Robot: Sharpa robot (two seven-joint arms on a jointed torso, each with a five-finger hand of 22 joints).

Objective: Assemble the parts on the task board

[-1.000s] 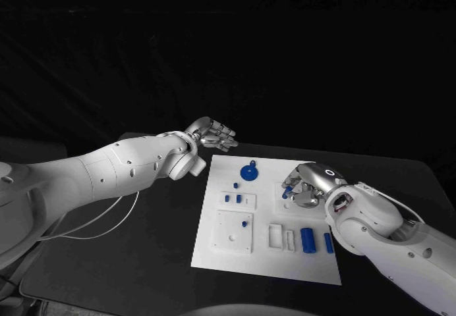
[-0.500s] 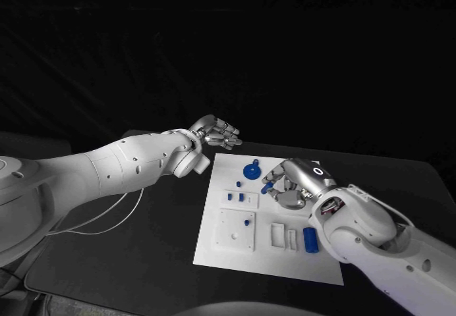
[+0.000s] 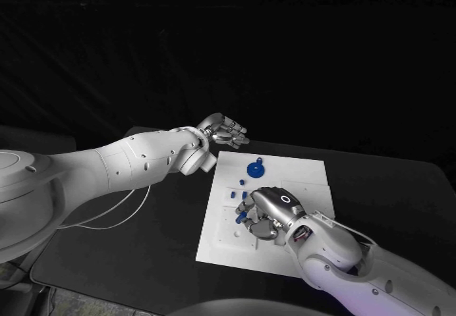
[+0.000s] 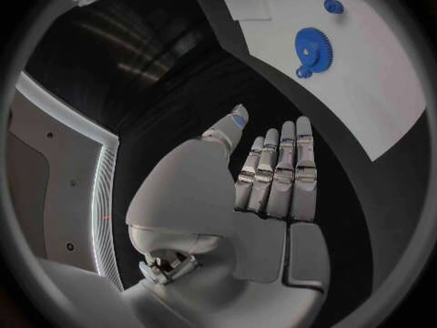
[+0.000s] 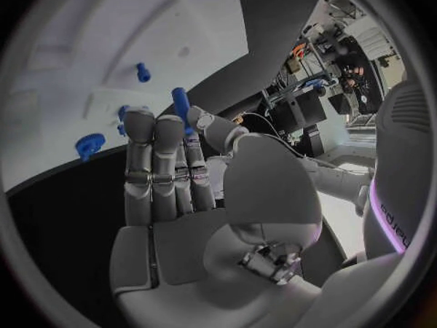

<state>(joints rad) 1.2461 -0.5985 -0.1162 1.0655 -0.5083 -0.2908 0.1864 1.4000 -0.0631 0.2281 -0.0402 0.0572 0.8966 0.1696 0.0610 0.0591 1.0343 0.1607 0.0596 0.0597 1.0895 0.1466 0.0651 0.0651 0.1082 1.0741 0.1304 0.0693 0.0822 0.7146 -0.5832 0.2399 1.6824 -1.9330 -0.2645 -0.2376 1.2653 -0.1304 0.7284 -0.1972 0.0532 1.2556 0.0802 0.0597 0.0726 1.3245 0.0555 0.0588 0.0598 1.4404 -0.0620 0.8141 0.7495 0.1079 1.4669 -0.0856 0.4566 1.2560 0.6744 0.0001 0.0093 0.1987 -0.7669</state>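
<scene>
The right robot hand (image 3: 266, 214) is seen well above the middle of the board (image 3: 302, 172), and a small blue peg (image 5: 180, 102) is pinched between its thumb and fingers, as the right wrist view shows. The left robot hand (image 3: 223, 131) is held off the board's far left corner, above the black surface (image 3: 399, 191), with fingers partly bent and close together and nothing in it.

On the board a blue gear (image 3: 254, 171) lies near the far edge, with a smaller blue piece (image 4: 334, 6) close by, and a short blue pin (image 5: 143, 72) stands in the plate close to the right robot hand.

The peg is judged to be light, stiff and smooth, so it could easily be tilted or let slip in a loose pinch. It is best gripped round its shaft near the upper end, so that the lower end is left free for its hole. Which hole is meant cannot be told.
</scene>
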